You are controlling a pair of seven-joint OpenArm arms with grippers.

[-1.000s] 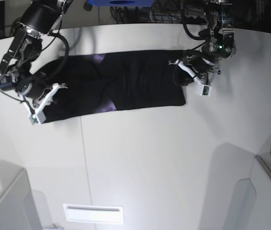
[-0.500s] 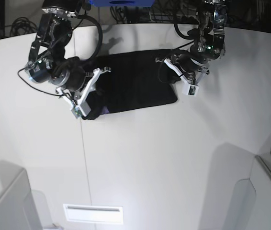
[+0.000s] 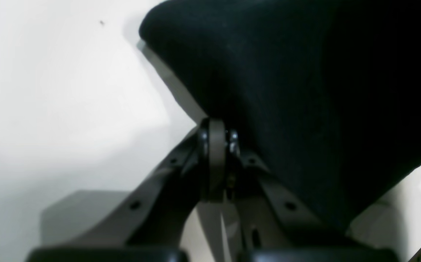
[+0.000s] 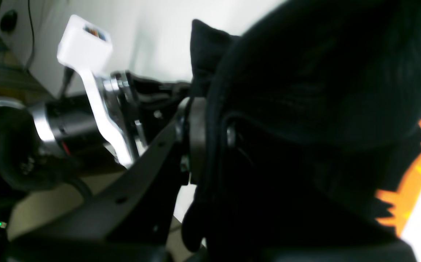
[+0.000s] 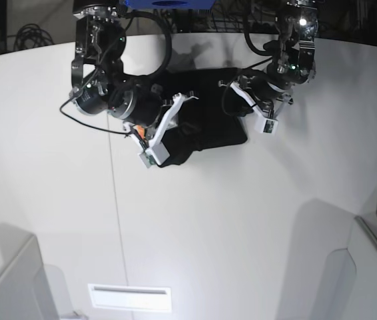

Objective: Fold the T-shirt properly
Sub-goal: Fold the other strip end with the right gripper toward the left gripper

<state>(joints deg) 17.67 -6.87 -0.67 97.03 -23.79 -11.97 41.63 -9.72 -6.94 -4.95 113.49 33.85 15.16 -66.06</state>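
Both grippers pinching the T-shirt [image 5: 205, 127] on the white table [image 5: 242, 220].
Left gripper [image 3: 217, 136] clamps a black edge; right gripper [image 4: 208, 131] grips bunched cloth, orange print showing.

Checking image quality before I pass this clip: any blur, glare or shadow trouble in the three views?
Left wrist view: soft focus, the T-shirt a nearly featureless black mass, the table washed out. Right wrist view: blurred, the cloth underexposed, though the orange print reads clearly. Base view: sharpest, with a bright glare patch on the table near the bottom and soft arm shadows beside the shirt.
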